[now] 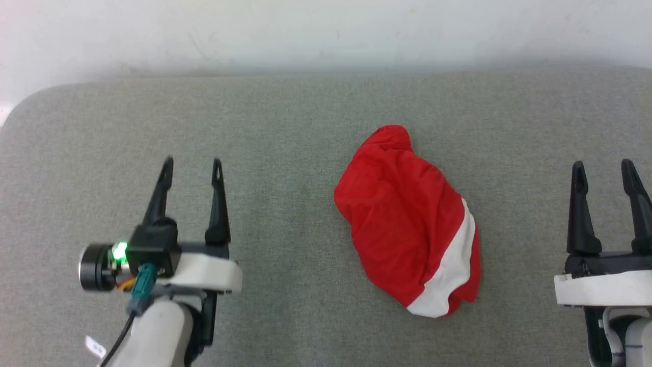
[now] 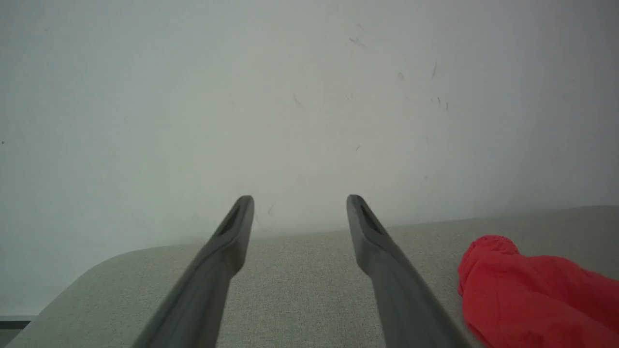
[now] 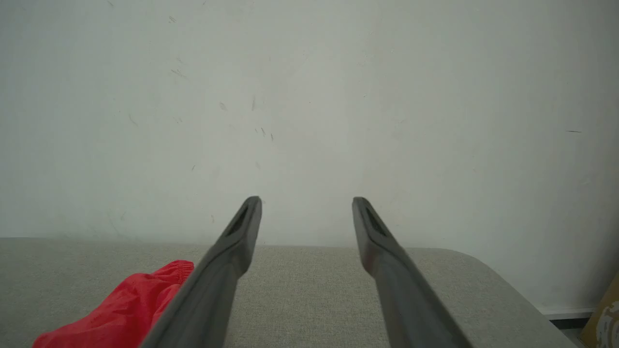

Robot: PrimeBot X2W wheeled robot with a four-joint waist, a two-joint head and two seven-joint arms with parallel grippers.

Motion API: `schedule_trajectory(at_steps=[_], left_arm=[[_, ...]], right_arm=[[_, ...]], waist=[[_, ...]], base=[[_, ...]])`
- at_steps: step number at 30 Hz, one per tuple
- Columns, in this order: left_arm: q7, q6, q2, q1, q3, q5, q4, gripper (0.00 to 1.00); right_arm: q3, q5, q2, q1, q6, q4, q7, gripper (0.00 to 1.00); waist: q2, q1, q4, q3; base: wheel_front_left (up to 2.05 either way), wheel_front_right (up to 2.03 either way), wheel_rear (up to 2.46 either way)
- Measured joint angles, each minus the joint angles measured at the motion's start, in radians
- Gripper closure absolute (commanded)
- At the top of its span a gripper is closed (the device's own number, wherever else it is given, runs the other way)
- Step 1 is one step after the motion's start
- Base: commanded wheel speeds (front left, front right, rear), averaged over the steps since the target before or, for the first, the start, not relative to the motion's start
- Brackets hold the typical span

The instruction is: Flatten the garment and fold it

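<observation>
Inspecting remotely, I find the garment (image 1: 407, 219) crumpled on the grey bench (image 1: 285, 127), between my left claw (image 1: 192, 161) and right claw (image 1: 602, 163), both wide open, empty.

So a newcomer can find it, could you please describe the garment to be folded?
Look at the grey padded table before the pale wall. Right of its middle, between the left pincer and the right pincer, lies the garment, crumpled. It alone is bright red, with a broad white band along its near right edge.
</observation>
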Motion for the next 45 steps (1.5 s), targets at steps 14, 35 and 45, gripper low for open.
schedule_trajectory(at_steps=[14,35,45], left_arm=[[0.000,-0.122,-0.102,0.089,0.136,0.120,0.008,0.00],[0.000,-0.164,-0.183,0.099,0.177,0.182,0.018,0.00],[0.000,-0.171,-0.206,0.059,0.161,0.189,0.025,0.00]], right_arm=[[0.115,-0.101,-0.081,-0.185,0.000,0.032,0.000,0.00],[1.092,0.617,-0.649,-0.699,0.000,0.463,0.730,0.00],[1.244,0.759,-0.589,-0.769,-0.001,0.628,0.715,0.00]], waist=[[0.0000,0.0001,0.030,-0.016],[0.0000,0.0001,0.089,0.032],[0.0000,0.0001,0.147,0.102]], base=[[0.00,0.00,0.00],[0.00,0.00,0.00],[0.00,0.00,0.00]])
